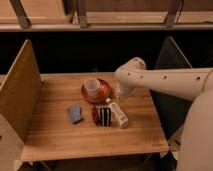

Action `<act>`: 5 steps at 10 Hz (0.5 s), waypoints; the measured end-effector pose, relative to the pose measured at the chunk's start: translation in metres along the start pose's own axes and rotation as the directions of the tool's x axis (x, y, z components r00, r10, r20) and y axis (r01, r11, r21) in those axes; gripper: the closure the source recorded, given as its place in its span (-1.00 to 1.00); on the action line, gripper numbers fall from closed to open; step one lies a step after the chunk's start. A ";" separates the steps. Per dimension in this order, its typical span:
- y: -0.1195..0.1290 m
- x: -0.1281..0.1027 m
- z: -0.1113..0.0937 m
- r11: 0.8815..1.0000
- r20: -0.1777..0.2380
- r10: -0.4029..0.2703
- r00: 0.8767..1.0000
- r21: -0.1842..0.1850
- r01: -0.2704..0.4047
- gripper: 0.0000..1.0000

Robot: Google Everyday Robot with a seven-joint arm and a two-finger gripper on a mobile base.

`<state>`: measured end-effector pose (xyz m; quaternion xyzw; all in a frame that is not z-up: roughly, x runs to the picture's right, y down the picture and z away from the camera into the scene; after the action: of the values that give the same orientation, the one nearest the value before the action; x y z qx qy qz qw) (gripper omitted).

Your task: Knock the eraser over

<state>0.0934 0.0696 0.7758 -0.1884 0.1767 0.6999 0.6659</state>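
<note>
- Eraser stands upright near the front middle of the wooden table, close against a white carton lying on its right in view.
- Gripper hangs low behind the carton, apart from the eraser and just right of a copper plate bearing a cup. Whether it is open or closed cannot be told.
- Blue pad lies flat, left of the eraser.

Wooden table, tan divider, dark wall
</note>
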 end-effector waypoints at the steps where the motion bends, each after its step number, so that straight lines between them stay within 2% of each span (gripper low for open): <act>1: -0.001 0.004 0.000 1.000 -0.009 0.000 1.000 0.003 0.000 1.00; 5: 0.000 0.004 0.001 1.000 -0.013 -0.003 1.000 0.006 0.003 1.00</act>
<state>0.0927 0.0738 0.7746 -0.1912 0.1830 0.6971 0.6664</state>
